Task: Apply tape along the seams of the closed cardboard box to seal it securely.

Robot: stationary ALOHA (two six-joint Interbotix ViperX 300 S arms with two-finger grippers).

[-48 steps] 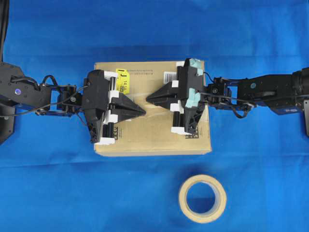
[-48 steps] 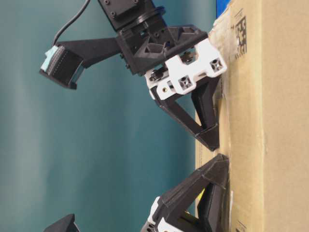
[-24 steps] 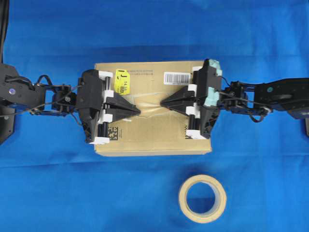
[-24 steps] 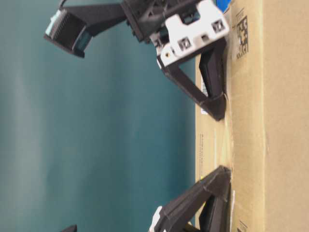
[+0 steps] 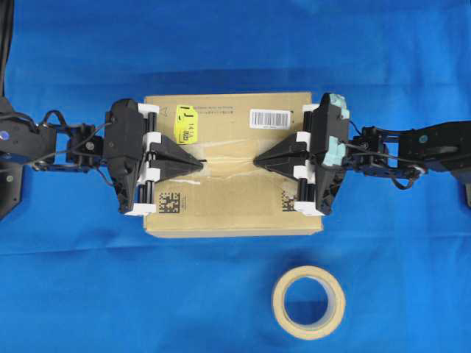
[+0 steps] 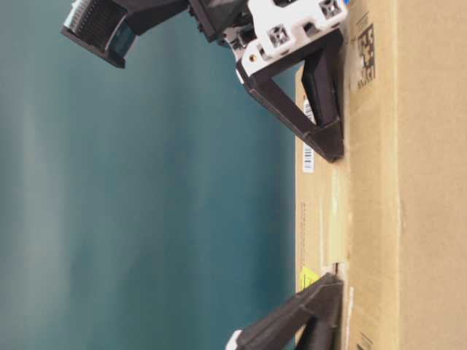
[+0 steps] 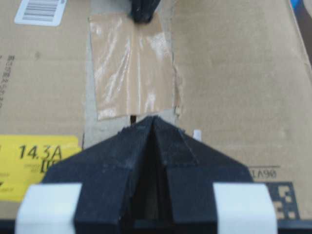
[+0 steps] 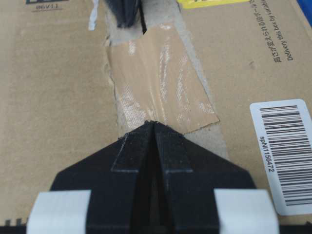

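Tape (image 7: pixel 132 68) lies flat on top of the cardboard box (image 5: pixel 228 209), laid across the middle stretch of the seams (image 5: pixel 221 159); glossy, a few light wrinkles, the corner nearest the barcode label (image 8: pixel 282 156) lies a little skewed off the seam line. Left pincer (image 5: pixel 197 159) and right pincer (image 5: pixel 257 159) both have fingers pressed together to a point, holding nothing, tips down at opposite ends of the piece. Judgement: the step in hand is pressing the tape down — smoothing from the middle outward. To do it well, keep both tips low with steady downward load, draw them apart along the seam line rather than across it, and go slowly over the end edges so the tips do not catch and peel them. The skewed corner probably wants an extra pass. Views: the overhead shows both arms symmetric over the box, the yellow sticker (image 5: pixel 185 123) on its top and the tape roll (image 5: pixel 308 301) lying apart on the blue counter (image 5: pixel 73 294), but the tape itself is only a faint sheen there. The wrist views give the tape's edges, wrinkles and the torn pale remnants beside it. The table-level view alone indicates height — both tips appear to touch the box top, though true contact pressure cannot be read.
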